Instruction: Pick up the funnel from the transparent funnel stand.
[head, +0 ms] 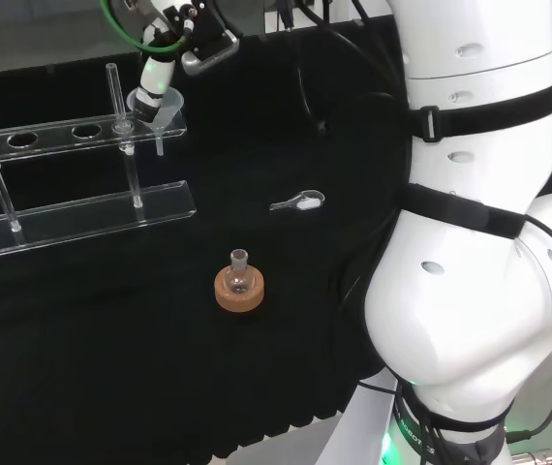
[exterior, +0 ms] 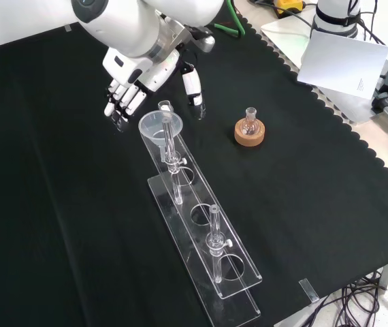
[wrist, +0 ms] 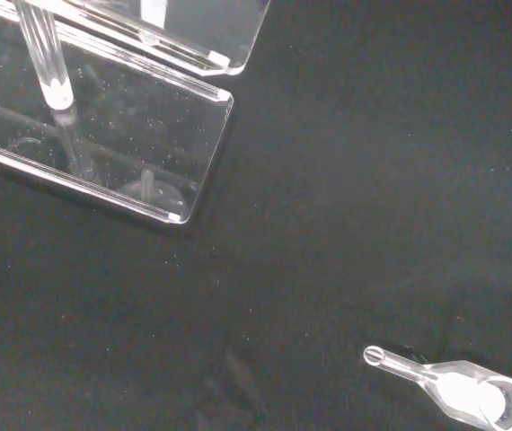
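Hand (exterior: 134, 80) loose, holding nothing, near funnel (exterior: 157, 125) in stand (exterior: 238, 272). Light, slippery, breakable; best pinched at rim.

hand (exterior: 131, 87) just above funnel (exterior: 157, 126), fingers relaxed

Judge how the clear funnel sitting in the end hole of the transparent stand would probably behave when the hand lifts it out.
The funnel looks like thin clear plastic, so probably light and smooth, perhaps slippery against the hand. Its wide cone sits above a narrow stem through the funnel stand, so a straight upward lift should free it; a sideways pull may catch. Laid down, it would likely roll.
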